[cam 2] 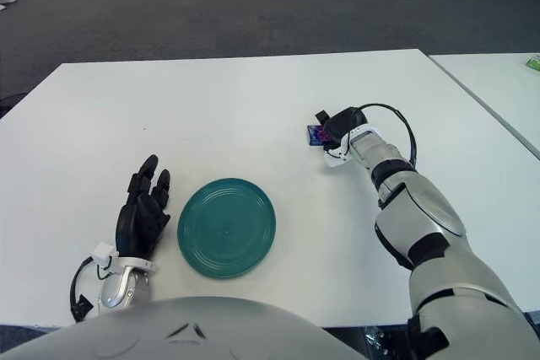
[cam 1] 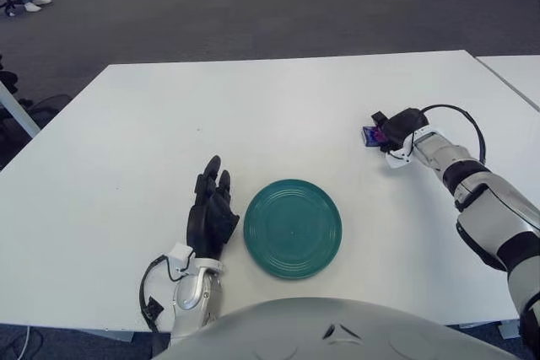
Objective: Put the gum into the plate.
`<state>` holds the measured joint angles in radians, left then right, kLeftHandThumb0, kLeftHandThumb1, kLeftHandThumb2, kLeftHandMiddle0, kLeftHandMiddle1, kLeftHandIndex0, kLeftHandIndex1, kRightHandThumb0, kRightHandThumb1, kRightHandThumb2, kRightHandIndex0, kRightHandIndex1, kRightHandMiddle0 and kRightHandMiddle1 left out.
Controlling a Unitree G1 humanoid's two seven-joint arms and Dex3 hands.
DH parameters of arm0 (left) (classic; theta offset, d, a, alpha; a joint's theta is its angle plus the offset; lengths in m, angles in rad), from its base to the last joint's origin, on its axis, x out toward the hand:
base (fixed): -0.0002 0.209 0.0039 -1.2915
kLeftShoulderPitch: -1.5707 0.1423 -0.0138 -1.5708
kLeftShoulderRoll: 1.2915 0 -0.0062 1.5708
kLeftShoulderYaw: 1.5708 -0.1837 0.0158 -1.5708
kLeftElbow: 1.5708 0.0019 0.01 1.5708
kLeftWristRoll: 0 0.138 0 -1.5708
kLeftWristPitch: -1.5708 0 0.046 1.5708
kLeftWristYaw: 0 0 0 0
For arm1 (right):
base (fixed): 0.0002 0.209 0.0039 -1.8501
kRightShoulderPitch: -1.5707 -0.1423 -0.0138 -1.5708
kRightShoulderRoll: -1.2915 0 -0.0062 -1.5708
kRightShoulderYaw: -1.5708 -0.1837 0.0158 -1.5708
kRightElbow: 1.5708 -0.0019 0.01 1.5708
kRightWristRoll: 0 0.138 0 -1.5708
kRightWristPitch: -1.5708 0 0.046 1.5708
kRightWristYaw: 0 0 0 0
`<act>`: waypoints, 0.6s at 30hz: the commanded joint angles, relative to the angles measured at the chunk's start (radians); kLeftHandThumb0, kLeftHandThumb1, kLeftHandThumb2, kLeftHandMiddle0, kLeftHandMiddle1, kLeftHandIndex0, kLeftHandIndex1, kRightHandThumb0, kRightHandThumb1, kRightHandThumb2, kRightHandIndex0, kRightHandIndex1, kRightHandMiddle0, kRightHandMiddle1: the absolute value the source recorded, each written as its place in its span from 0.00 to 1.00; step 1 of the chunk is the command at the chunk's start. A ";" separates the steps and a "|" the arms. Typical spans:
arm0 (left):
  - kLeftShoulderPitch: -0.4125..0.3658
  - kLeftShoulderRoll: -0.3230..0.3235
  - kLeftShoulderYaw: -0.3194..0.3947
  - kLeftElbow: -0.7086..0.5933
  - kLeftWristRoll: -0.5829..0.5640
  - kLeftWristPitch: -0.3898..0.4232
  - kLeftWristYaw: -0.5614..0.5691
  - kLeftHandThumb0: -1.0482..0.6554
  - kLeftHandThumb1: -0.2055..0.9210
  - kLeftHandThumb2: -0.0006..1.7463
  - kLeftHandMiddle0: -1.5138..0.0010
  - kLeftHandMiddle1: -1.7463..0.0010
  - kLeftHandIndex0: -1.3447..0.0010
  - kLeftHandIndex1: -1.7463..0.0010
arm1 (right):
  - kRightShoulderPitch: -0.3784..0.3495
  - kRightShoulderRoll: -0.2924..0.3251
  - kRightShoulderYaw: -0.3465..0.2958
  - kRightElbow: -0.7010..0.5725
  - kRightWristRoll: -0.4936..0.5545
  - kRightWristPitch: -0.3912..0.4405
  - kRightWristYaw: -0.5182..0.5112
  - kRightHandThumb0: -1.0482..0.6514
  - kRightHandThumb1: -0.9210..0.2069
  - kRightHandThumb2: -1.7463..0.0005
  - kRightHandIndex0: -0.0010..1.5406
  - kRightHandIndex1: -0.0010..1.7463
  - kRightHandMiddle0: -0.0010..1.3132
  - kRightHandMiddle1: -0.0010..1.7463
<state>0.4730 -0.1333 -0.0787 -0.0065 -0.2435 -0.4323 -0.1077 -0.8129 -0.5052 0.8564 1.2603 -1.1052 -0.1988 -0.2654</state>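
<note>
Gum reached for at the plate's two o'clock

The gum [cam 1: 369, 136] is touched by the right hand [cam 1: 395, 131], fingers curled at it; whether it is truly pinched cannot be told. A firm pinch should be secured before it is carried to the plate [cam 1: 293, 228]. The left hand [cam 1: 210, 208], fingers spread, is seen at the plate's nine o'clock. A white table [cam 1: 253, 115] is used, grey carpet [cam 1: 253, 6] beyond.

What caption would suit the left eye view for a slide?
Right hand reaches the gum on the white table; left hand waits open beside the green plate.
</note>
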 commanded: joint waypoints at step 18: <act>0.020 -0.010 0.001 -0.033 -0.070 0.069 -0.011 0.00 1.00 0.56 0.74 0.98 1.00 0.65 | -0.105 -0.071 -0.210 -0.303 0.217 -0.094 0.101 0.38 0.31 0.43 0.56 1.00 0.32 1.00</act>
<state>0.4848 -0.1340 -0.0814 -0.0405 -0.3062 -0.3865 -0.1127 -0.8599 -0.5675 0.7264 1.1075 -0.9598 -0.2741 -0.1759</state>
